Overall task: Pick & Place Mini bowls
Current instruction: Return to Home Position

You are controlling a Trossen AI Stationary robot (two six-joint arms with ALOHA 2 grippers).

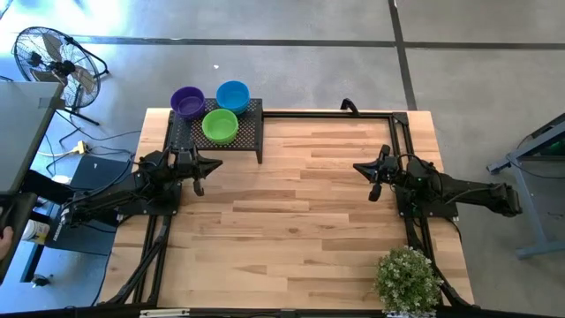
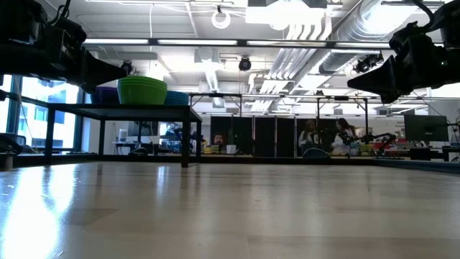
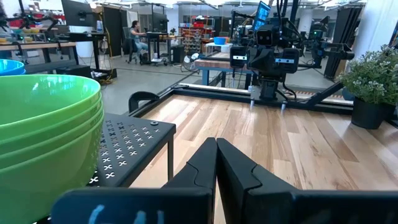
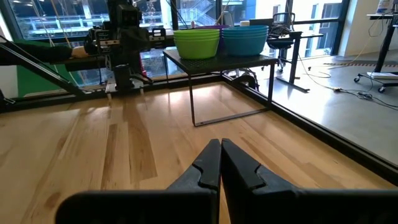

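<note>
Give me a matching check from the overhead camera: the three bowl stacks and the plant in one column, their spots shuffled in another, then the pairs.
Things:
1. green bowl stack
2. blue bowl stack
3. purple bowl stack
4. potted plant

Places:
A. on the table, right side, by the high view's lower edge
B. on the rack, leftmost
C. on the rack, rightmost, at its far edge
D. on the rack, at the edge facing the open table

Pairs: 1-D, 2-C, 3-B, 4-A
</note>
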